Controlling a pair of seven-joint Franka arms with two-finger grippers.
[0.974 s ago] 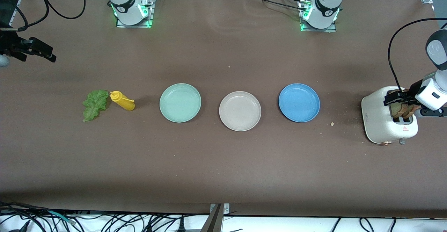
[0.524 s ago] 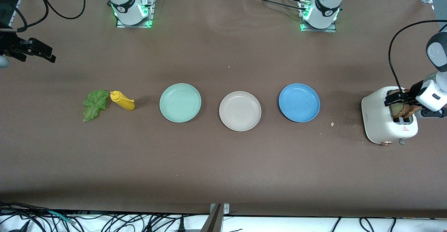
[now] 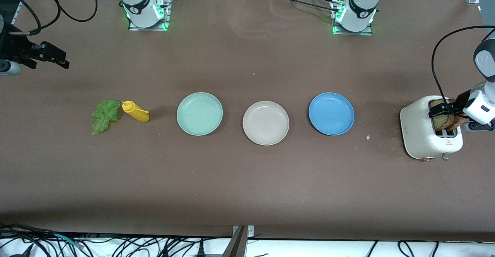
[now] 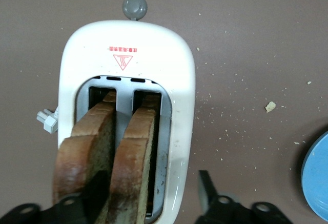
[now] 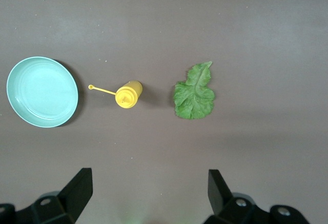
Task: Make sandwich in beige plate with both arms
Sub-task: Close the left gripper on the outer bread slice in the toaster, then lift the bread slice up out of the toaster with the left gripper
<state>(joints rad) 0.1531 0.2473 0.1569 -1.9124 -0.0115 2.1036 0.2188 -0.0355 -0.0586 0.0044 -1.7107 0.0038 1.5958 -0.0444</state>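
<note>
Bread is where your left tool sits: fingers straddle one of the two slices standing in the white toaster at the left arm's end of the worktop, jaws part-way apart, slice not lifted out. The pads have not bitten yet. Your right tool hangs wide open and empty over the worktop at the right arm's end, waiting. Lettuce leaf lies beside the yellow mustard bottle. Beige plate sits bare between the mint green plate and blue plate. Nothing assembled; you're judging this as the first step, with both slices and lettuce left to place.
</note>
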